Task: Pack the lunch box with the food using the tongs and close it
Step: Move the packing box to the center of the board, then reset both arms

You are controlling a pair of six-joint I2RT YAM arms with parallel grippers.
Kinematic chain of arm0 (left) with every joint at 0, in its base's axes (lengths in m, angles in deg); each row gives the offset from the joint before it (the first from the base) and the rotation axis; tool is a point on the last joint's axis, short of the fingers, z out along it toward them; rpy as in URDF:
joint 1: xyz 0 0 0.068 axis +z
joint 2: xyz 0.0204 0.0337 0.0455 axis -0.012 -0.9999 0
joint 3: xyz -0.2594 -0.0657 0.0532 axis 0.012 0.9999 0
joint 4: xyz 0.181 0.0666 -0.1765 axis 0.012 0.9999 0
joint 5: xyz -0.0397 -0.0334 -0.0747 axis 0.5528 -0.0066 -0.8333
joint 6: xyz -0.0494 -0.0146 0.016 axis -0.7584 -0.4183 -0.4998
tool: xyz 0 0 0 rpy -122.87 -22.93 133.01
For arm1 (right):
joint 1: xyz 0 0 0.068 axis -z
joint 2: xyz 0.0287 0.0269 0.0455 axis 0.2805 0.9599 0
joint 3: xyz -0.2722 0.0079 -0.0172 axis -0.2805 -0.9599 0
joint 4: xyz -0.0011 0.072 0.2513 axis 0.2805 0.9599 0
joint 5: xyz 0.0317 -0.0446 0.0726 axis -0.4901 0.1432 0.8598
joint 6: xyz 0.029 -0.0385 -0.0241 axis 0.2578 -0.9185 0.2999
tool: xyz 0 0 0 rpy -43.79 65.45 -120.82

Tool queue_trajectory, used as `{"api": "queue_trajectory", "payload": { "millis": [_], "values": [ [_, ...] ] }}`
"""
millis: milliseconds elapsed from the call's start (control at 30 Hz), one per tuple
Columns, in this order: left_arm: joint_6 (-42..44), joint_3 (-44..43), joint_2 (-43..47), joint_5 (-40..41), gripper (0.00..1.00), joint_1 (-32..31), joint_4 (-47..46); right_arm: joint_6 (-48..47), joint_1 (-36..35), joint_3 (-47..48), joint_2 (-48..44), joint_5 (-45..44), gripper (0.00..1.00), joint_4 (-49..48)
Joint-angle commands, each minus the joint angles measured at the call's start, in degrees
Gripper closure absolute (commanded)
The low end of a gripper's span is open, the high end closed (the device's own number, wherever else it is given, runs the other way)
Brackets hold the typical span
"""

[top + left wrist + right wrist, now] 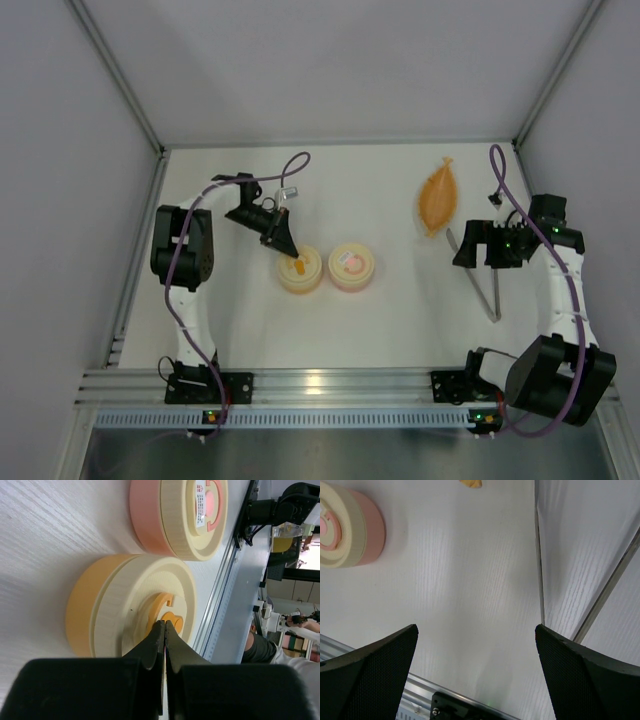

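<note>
The lunch box shows as two round lidded tubs side by side, an orange one [300, 270] [100, 615] and a pink one [352, 266] [170, 515] [350, 530]. My left gripper [292, 250] [165, 625] is shut, its tips resting at the orange knob on the orange tub's cream lid. The silver tongs [484, 285] lie on the table at the right, their far end running under my right gripper [468, 245] [476, 630]. That gripper hangs open over bare table with nothing between its fingers.
An orange leaf-shaped piece of food lies behind the tongs at the back right. White walls enclose the table on three sides, and an aluminium rail [330, 385] runs along the near edge between the arm bases.
</note>
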Motion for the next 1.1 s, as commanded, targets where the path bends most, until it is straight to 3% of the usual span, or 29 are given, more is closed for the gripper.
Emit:
{"api": "queue_trajectory", "payload": {
  "millis": [0,367,667,733,767,833,867,967,1000,1067],
  "values": [
    [0.0,0.9,0.1,-0.1,1.00,0.6,-2.8,-0.6,-0.9,1.5,-0.6,1.3,0.01,0.0],
    [-0.3,1.2,-1.2,0.0,1.00,2.0,-3.0,-0.5,-0.9,1.8,-1.4,1.7,0.01,0.5],
    [-3.1,-2.3,10.0,-2.1,0.99,2.0,0.0,0.9,-1.0,3.7,-4.4,6.5,0.00,-0.1],
    [-6.2,-0.3,16.2,-1.4,0.89,2.0,-2.8,1.7,-1.9,4.0,-5.6,7.6,0.01,-1.8],
    [-7.5,0.8,18.3,0.0,0.76,2.1,-4.0,2.2,-2.3,4.0,-6.0,7.6,0.01,-2.3],
    [-9.8,4.2,22.3,1.5,0.62,2.1,-5.5,2.5,-3.1,4.6,-6.1,7.4,0.01,-2.9],
    [-10.6,5.3,25.8,2.9,0.46,2.2,-6.7,2.8,-4.1,4.7,-6.1,7.1,0.01,-3.1],
    [-13.7,9.6,32.9,5.2,0.27,3.0,-9.1,3.4,-5.6,5.7,-5.9,6.3,0.01,-3.5],
    [-15.0,10.5,34.5,7.4,0.03,3.2,-10.5,3.7,-6.1,5.9,-5.9,5.8,0.01,-3.7],
    [-16.5,12.6,37.5,10.3,0.02,3.2,-11.8,4.6,-7.5,5.8,-6.2,4.7,0.01,-4.9]
  ]
}}
